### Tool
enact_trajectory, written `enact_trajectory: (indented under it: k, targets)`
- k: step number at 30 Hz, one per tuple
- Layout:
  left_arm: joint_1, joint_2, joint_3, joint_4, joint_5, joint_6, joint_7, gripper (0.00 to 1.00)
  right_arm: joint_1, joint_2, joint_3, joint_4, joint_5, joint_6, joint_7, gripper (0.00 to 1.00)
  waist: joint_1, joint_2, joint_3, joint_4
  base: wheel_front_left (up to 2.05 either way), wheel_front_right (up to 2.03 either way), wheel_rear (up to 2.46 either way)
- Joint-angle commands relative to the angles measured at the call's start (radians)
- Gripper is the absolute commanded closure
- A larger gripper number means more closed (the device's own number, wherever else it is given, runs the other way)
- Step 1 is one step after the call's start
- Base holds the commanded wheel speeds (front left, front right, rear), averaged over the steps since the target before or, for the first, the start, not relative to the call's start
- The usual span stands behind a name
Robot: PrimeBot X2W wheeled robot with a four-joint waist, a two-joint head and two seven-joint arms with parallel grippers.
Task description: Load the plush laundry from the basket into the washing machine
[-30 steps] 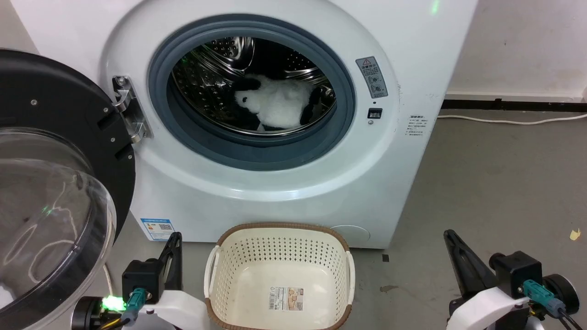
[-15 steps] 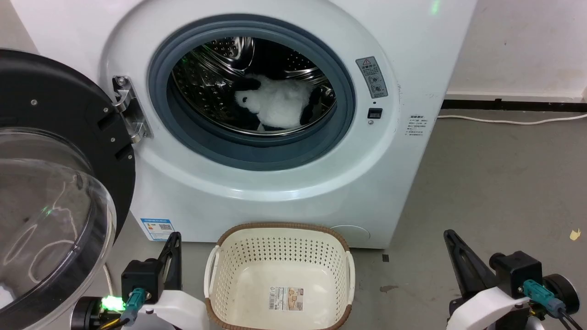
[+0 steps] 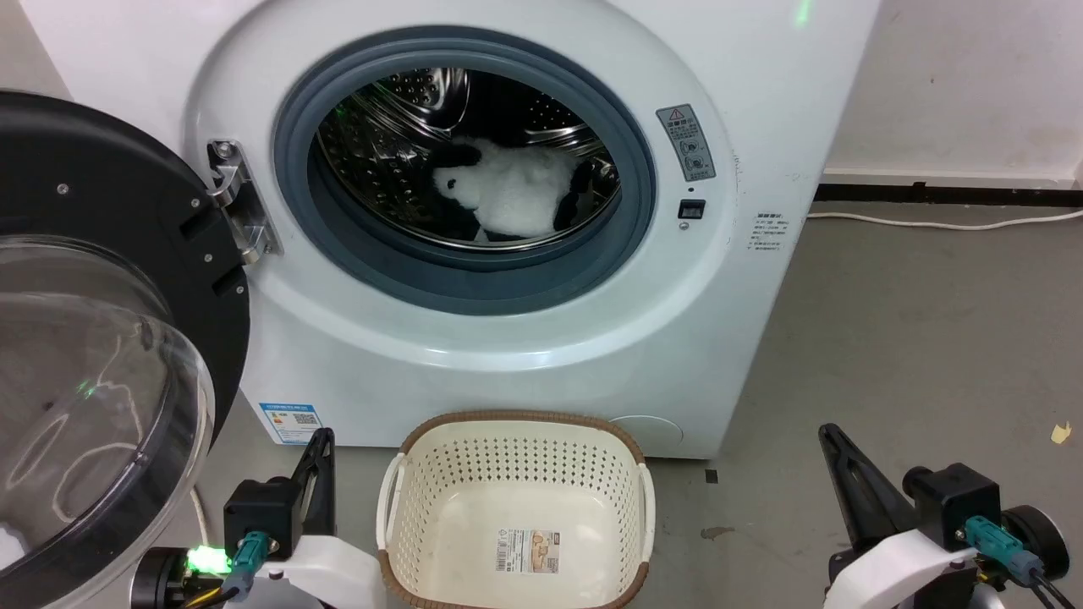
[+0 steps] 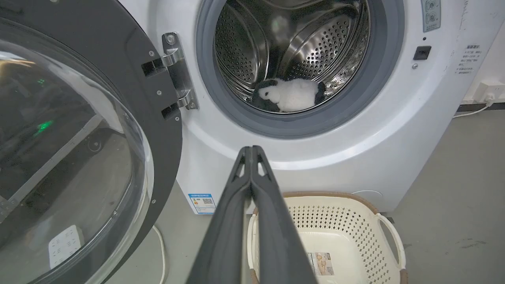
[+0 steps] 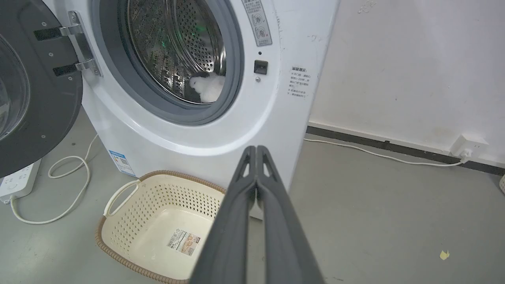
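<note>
The plush laundry (image 3: 512, 190), a fluffy white toy with black patches, lies on the bottom of the steel drum inside the washing machine (image 3: 744, 127), and it also shows in the wrist views (image 4: 290, 94) (image 5: 208, 87). The cream basket (image 3: 516, 427) stands on the floor in front of the washer, holding just the sticker on its bottom. My left gripper (image 3: 322, 437) sits low, left of the basket, fingers pressed together (image 4: 251, 150) and holding nothing. My right gripper (image 3: 827, 433) rests low at the right, likewise shut (image 5: 256, 149) and holding nothing.
The black-framed domed door (image 3: 101, 338) hangs wide open at the left, close beside my left arm. A white cable (image 5: 59, 185) and a power strip (image 5: 17, 181) lie on the floor left of the washer. Another cable (image 3: 931, 224) runs along the right wall.
</note>
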Motion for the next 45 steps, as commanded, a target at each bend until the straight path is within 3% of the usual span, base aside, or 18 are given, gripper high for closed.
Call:
enact_trajectory:
  k: [1,45]
  targets:
    - [-0.015,0.0,0.0,-0.005,0.002,-0.005,0.0,1.0,-0.012,-0.001,-0.002,-0.005,-0.008,-0.001,0.0,1.0,0.0,-0.0001,0.0,0.0,0.0,0.0,0.0]
    - [-0.015,0.0,0.0,-0.005,0.002,-0.005,0.0,1.0,-0.012,-0.001,-0.002,-0.005,-0.008,-0.001,0.0,1.0,0.0,-0.0001,0.0,0.0,0.0,0.0,0.0]
